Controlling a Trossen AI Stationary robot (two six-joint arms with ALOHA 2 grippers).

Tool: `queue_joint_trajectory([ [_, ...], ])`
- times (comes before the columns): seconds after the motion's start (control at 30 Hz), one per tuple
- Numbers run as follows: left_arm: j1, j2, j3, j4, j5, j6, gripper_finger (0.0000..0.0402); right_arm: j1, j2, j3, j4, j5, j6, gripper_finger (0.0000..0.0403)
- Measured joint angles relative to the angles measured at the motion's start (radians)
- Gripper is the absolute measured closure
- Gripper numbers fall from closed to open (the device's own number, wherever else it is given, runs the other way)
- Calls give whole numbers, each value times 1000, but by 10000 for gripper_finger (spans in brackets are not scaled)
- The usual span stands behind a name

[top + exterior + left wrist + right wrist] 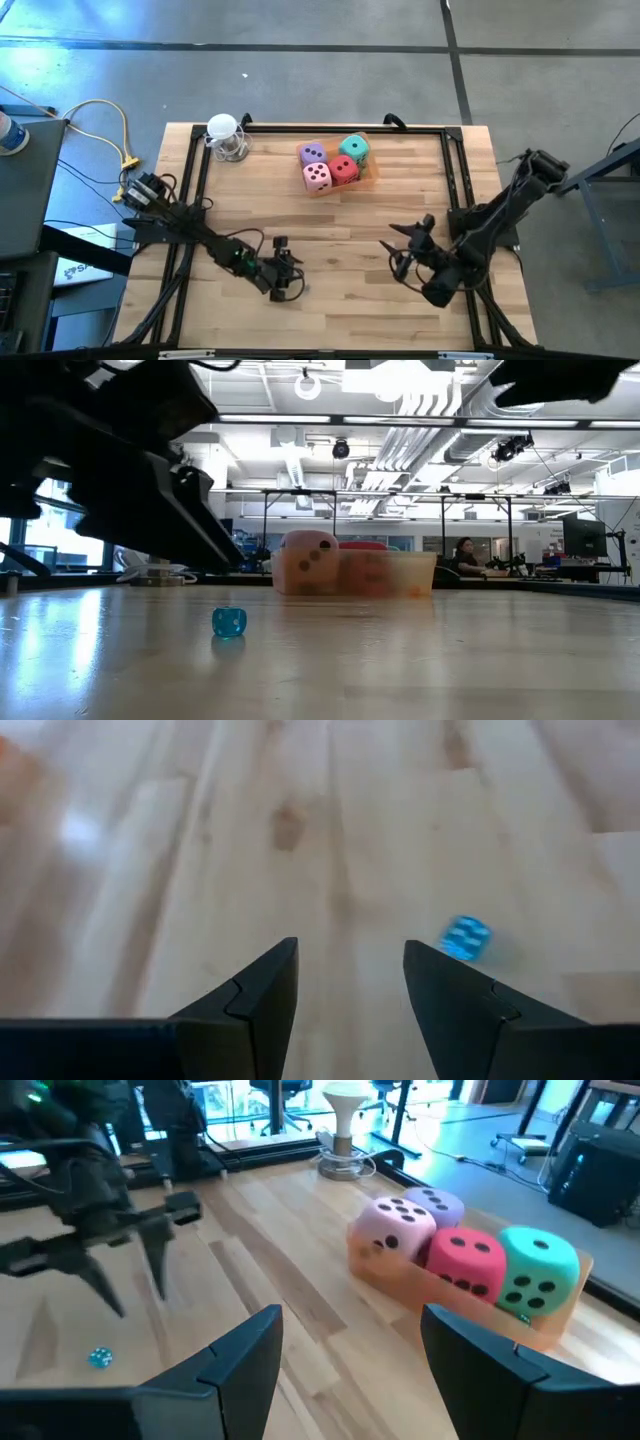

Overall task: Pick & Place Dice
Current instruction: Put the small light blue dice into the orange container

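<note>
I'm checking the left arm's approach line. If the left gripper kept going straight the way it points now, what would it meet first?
Probably bare tabletop. The left gripper, fingers open, aims down at the wood; the small blue die lies just off to one side of that line, though depth is hard to judge.

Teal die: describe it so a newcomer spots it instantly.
On the wooden table, find the orange tray at the far edge, holding four big dice. The teal die sits at the right rear, behind the red die, the only green-blue one.

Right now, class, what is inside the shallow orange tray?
Four large dice fill the tray: pink die, purple die, red die and teal die. The tray floor beneath them is covered.
</note>
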Motion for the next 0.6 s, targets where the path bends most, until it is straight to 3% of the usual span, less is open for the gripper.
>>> queue_joint_trajectory([
  [0.23, -35, 4, 0, 7, 18, -90, 225, 9, 0, -99, 6, 32, 172, 172],
  [0.6, -22, 129, 1, 185, 121, -86, 225, -4, 0, -110, 28, 49, 167, 172],
])
